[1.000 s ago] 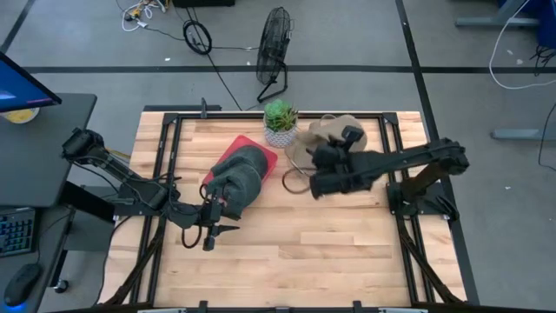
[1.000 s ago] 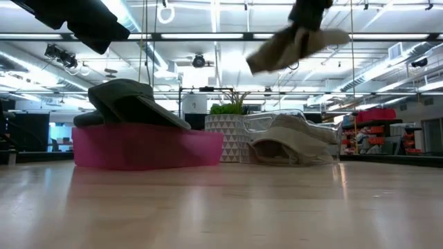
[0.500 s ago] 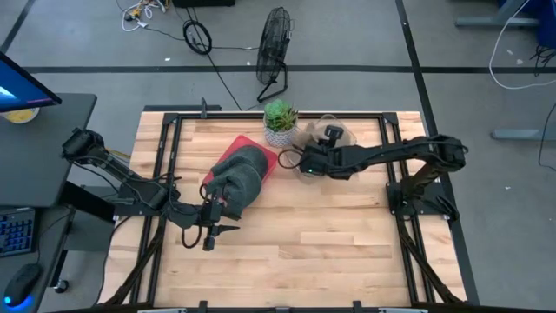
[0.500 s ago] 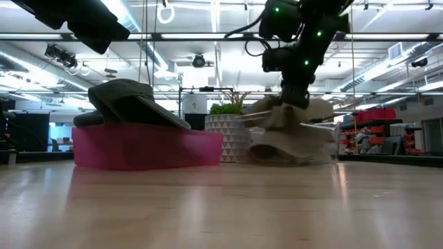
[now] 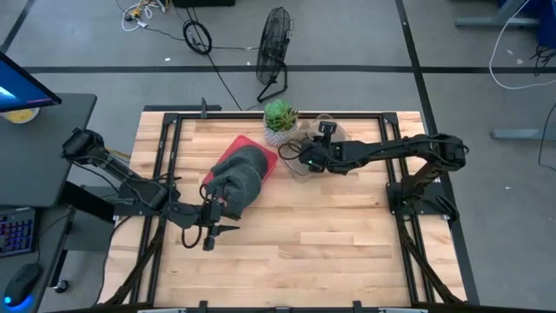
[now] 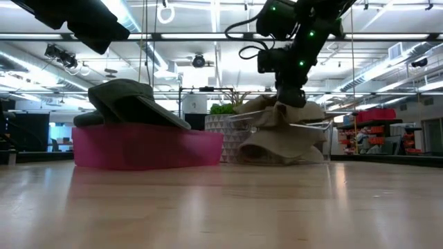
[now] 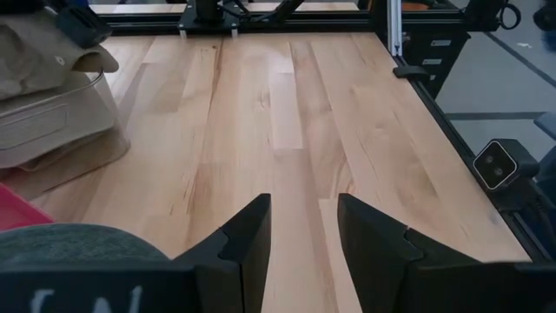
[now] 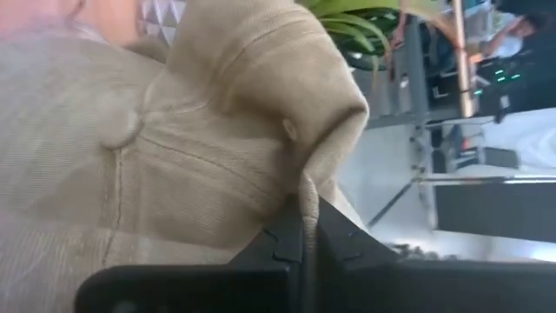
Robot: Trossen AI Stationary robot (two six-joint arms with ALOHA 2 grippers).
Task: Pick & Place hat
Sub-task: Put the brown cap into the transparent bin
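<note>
A beige hat (image 6: 284, 135) sits in a clear bin (image 6: 239, 122) next to the potted plant (image 5: 280, 117), on top of more beige cloth. My right gripper (image 6: 291, 97) stands over it, shut on its crown; the right wrist view is filled with the beige cloth (image 8: 174, 148). A dark green hat (image 5: 243, 172) rests on a pink tray (image 6: 145, 146) left of the bin. My left gripper (image 7: 300, 230) is open and hovers near the green hat (image 7: 69, 239), on its near side, touching nothing. My right gripper pinches a raised fold of the beige hat's crown (image 8: 306, 187) between its two fingers (image 8: 274, 248), coming from above and pointing down. The hat hangs below the fingers, and its lower part (image 6: 277, 149) rests inside the clear bin.
The potted plant (image 6: 225, 131) stands right beside the bin on its left side. A black frame (image 5: 400, 156) runs along the table's edges. Bare wood (image 5: 330, 243) stretches across the near half of the table. A floor fan (image 5: 274, 48) stands beyond the far edge.
My right gripper, still shut on the beige hat, has come down from high above the table and moved a little toward the far left, by the plant. The hat, which hung clear in the air, now sits in the clear bin.
</note>
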